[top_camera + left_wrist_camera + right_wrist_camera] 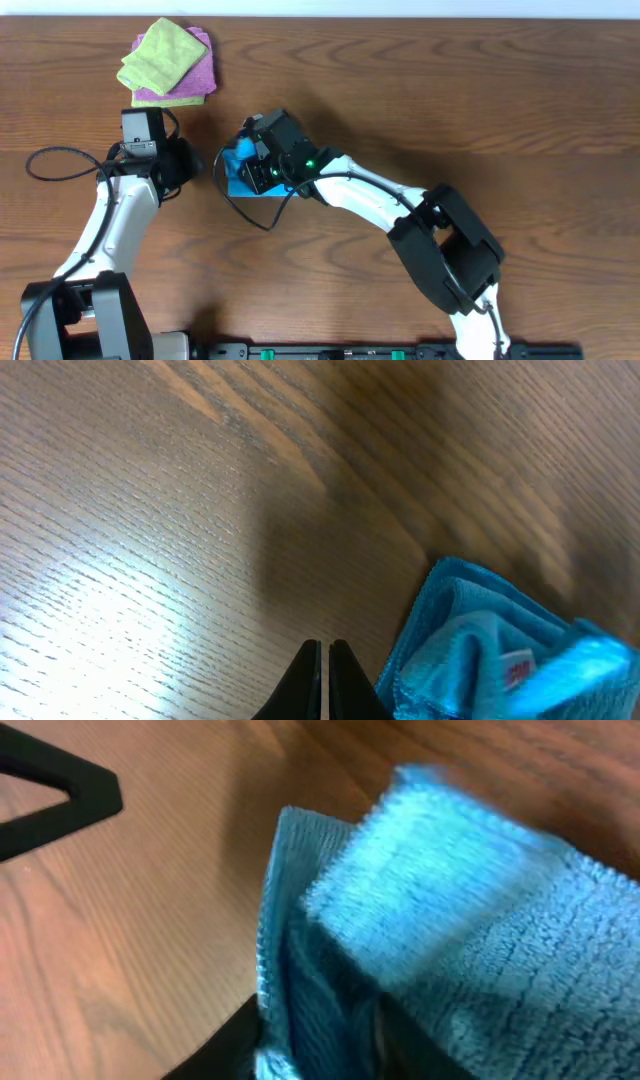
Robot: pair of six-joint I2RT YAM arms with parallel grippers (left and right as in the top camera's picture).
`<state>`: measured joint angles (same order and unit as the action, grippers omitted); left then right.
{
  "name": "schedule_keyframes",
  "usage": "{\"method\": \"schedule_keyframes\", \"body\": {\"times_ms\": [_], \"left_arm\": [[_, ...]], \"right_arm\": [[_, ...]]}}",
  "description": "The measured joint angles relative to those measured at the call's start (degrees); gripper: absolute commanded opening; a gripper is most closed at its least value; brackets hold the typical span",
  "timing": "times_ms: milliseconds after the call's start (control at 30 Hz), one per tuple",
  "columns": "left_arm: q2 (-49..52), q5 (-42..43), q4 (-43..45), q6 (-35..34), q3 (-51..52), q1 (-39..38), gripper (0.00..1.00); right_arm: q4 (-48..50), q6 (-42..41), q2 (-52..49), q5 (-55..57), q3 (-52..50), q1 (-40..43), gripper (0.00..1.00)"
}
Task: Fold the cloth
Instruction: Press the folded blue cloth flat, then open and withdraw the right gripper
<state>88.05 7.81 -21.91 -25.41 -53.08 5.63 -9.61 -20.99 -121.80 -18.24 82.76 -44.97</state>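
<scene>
The sky-blue cloth lies bunched and partly folded on the wooden table near the middle, mostly hidden under my right gripper. In the right wrist view the cloth fills the frame, and my right fingers are opening at a folded layer of it. In the left wrist view the cloth sits just right of my left gripper, which is shut and empty, close above the table. In the overhead view my left gripper is a little left of the cloth.
A lime-green folded cloth lies on a purple folded cloth at the back left. A black cable loops at the left. My left finger shows as a dark shape in the right wrist view.
</scene>
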Motion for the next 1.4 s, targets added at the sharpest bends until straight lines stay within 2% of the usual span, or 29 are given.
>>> {"method": "schedule_keyframes", "body": {"times_ms": [67, 300, 567, 600, 667, 733, 833, 933, 1033, 1067, 1133, 1300, 1400], "left_arm": [[0.0, -0.5, 0.0, 0.0, 0.0, 0.0, 0.06], [0.0, -1.2, 0.0, 0.0, 0.0, 0.0, 0.06], [0.0, -2.0, -0.1, 0.0, 0.0, 1.4, 0.07], [0.0, -2.1, -0.2, 0.0, 0.0, 1.5, 0.10], [0.0, -2.1, -0.2, 0.3, 0.0, 2.1, 0.21], [-0.3, -2.1, -0.4, 0.5, 0.0, 2.4, 0.32], [-1.8, -2.2, -0.9, 0.5, 0.0, 2.9, 0.41], [-3.7, -2.3, -1.6, 0.7, 0.0, 3.0, 0.60], [-5.0, -2.2, -2.8, 1.1, 0.0, 3.0, 0.72], [-5.4, -2.0, -3.2, 1.3, 0.0, 3.0, 0.78], [-5.9, -1.8, -3.9, 1.6, 0.0, 3.0, 0.97], [-6.5, 0.9, -5.0, 1.3, -0.1, 3.0, 0.95], [-6.5, 4.0, -5.0, 1.3, -0.1, 3.0, 0.95]], "right_arm": [[0.0, 0.3, 0.0, -1.4, 0.0, 0.0, 0.48], [0.0, 0.7, 0.0, -6.3, 0.0, 0.0, 0.55], [0.0, 0.8, 0.0, -10.8, 0.7, 0.0, 0.57], [0.0, 0.9, 0.0, -10.9, 0.8, 0.0, 0.59], [-0.6, 1.5, 0.0, -10.7, 1.6, 0.0, 0.67], [-2.6, 2.9, 0.0, -9.6, 2.2, 0.2, 0.69], [-7.6, 6.4, 0.2, -6.4, 3.3, 0.7, 0.71], [-11.9, 9.6, 1.2, -2.9, 4.3, 1.7, 0.76], [-15.2, 12.0, 3.9, 0.1, 4.9, 3.0, 0.82], [-16.4, 12.7, 5.0, 1.0, 5.1, 3.6, 0.84], [-18.7, 13.6, 7.0, 2.7, 5.4, 4.5, 0.84], [-25.7, 14.8, 12.4, 7.4, 5.7, 7.3, 0.89], [-30.9, 16.1, 15.5, 9.0, 5.7, 8.7, 0.83]]}}
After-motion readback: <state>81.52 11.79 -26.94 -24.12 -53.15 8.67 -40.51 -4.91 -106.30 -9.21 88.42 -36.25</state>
